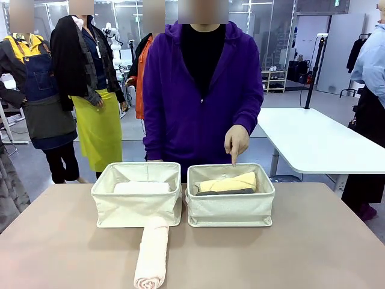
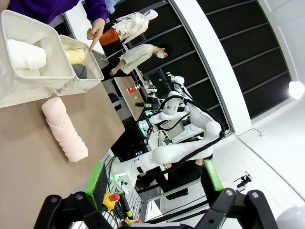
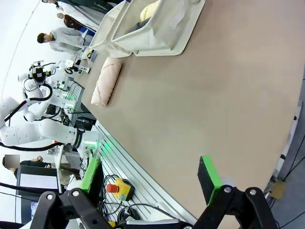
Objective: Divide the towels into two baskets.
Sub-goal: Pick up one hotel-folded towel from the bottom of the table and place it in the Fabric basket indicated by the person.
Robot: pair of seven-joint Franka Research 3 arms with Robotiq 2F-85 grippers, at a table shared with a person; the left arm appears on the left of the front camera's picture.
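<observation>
Two cream canvas baskets stand side by side mid-table. The left basket (image 1: 136, 208) holds a white towel (image 1: 142, 188). The right basket (image 1: 231, 208) holds a pale yellow towel (image 1: 228, 182) lying over a dark grey towel (image 1: 225, 192). A pale pink towel (image 1: 151, 253) lies rolled on the table in front of the left basket, pointing toward the near edge. The person's hand (image 1: 236, 143) points a finger down at the right basket's far rim. My left gripper (image 2: 155, 179) is open, off the table's near edge. My right gripper (image 3: 150, 174) is open above the near right edge, holding nothing.
The brown table (image 1: 313, 253) has bare room to the right and left of the baskets. A person in a purple hoodie (image 1: 201, 90) stands at the far side. A white table (image 1: 313, 141) stands behind at right.
</observation>
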